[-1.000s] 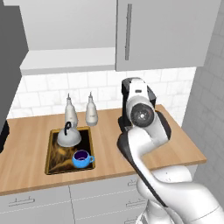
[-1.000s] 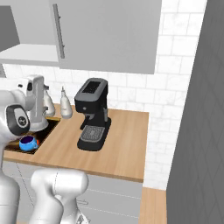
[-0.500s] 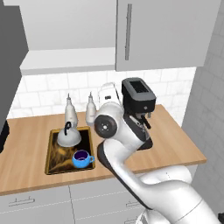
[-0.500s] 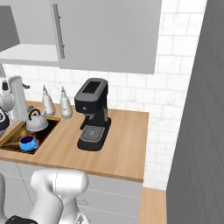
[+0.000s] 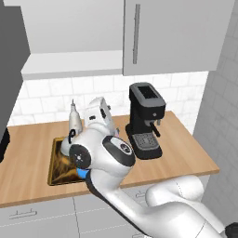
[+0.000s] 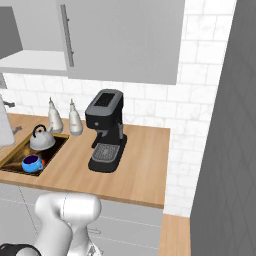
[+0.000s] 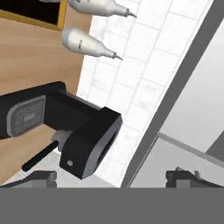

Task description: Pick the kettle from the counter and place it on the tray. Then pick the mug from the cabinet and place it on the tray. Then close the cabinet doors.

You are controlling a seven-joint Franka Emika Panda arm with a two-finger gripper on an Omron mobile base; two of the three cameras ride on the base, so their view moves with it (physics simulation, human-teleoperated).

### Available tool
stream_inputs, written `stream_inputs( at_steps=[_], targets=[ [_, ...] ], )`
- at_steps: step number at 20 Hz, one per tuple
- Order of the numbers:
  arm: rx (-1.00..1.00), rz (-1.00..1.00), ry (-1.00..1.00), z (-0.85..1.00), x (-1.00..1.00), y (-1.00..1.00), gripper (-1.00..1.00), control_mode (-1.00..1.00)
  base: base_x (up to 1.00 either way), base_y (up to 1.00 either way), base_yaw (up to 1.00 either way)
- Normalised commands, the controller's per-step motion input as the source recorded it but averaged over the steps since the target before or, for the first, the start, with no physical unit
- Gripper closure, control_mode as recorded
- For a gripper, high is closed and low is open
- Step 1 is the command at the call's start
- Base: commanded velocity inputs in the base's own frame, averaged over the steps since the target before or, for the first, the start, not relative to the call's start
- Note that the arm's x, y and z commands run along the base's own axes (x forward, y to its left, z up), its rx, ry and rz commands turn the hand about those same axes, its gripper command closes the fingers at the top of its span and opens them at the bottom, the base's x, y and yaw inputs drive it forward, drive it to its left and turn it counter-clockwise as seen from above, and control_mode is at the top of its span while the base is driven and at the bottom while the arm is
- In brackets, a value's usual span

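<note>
Kettle [image 6: 39,137] and mug [image 6: 32,162] sit on tray [image 6: 12,159], lower left of right base view. Gripper [image 7: 111,177] wide apart, empty. Next: push open cabinet doors [image 5: 7,56] flat, avoid handle snag.

Wood, metal and matt grey paint

The counter [image 6: 140,165] is smooth light-brown wood; the kettle [image 6: 41,139] shiny silver metal; the mug [image 6: 31,163] glossy blue; the cabinet doors [image 6: 125,40] matt grey with metal bar handles; the coffee machine [image 6: 106,130] black plastic.
</note>
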Motion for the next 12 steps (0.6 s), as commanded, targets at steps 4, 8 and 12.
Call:
stream_inputs(
  at_steps=[4, 8, 12],
  targets=[
    [-0.19, -0.2, 0.0, 0.08, -0.41, 0.48, -1.0, -1.0, 0.0, 0.0, 0.0],
    [-0.2, -0.19, -0.02, 0.23, -0.47, 0.46, -1.0, -1.0, 0.0, 0.0, 0.0],
    [-0.21, -0.17, -0.02, 0.15, -0.38, 0.51, -1.0, -1.0, 0.0, 0.0, 0.0]
  ],
)
